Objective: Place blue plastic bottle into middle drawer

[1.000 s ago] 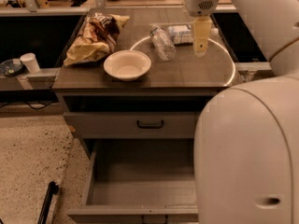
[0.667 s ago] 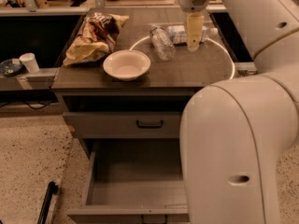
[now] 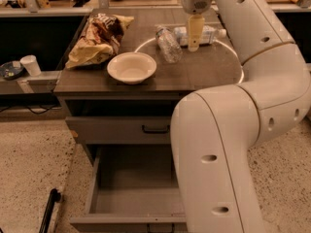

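Camera view, entries as I am reading them from the remote station.

Item: gripper (image 3: 193, 45). It is hanging tip-down over the far part of the cabinet top (image 3: 209, 74). It is showing as a single cream shape, so I cannot tell whether it is open, closed or gripping anything.

Item: blue plastic bottle (image 3: 210, 33). It is lying on the cabinet top directly behind the gripper, which is crossing in front of its left-of-middle section. I cannot tell whether the two are touching. The body is showing clear plastic with a pale blue-white wrap and a white cap. It is resting on its side, long axis running left to right across the picture, cap pointing right toward the arm (image 3: 228, 130). It is sitting at the far edge of a white ring (image 3: 228, 50) marked on the top.

Item: smaller clear bottle (image 3: 168, 43). It is lying just left of the gripper, cap angled away to the upper left.

Item: white bowl (image 3: 131, 67). It is standing upright, nearer the front edge.

Item: crumpled snack bag (image 3: 99, 38). It is lying at the left rear.

Item: upper drawer front (image 3: 112, 129). It is sitting shut, with a black handle.

Item: middle drawer (image 3: 131, 171). It is standing pulled out below, its grey floor showing bare.

Item: white cup (image 3: 32, 64). It is standing on the ledge far left.
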{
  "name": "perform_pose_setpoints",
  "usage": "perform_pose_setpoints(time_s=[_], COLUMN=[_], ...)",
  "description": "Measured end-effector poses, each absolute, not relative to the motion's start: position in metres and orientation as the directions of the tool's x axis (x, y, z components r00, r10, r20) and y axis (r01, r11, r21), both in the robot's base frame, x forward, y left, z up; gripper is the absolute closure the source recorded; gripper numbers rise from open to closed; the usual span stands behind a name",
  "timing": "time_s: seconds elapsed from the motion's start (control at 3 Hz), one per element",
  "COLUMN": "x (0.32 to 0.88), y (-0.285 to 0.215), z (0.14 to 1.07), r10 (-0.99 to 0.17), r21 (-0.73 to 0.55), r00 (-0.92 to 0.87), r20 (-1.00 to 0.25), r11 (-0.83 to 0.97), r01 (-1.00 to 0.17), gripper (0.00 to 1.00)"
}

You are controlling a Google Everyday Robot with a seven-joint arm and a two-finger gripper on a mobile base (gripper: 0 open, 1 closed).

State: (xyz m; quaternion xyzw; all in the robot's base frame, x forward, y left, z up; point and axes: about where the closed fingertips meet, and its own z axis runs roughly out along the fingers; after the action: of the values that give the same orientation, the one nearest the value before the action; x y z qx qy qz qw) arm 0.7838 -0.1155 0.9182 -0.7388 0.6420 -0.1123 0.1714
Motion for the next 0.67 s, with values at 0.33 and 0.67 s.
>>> perform_pose_setpoints(time_s=[0.33,0.67], x=[0.795,0.799], y=[-0.121,-0.126], z=[0.891,0.871], r10=[-0.981,-0.974], r21=[-0.387,-0.365], r00=[0.129,0.098], r20=[-0.144,-0.206], r11=[-0.064,-0.016], r01=[-0.920,-0.931], gripper=[0.00,0.00])
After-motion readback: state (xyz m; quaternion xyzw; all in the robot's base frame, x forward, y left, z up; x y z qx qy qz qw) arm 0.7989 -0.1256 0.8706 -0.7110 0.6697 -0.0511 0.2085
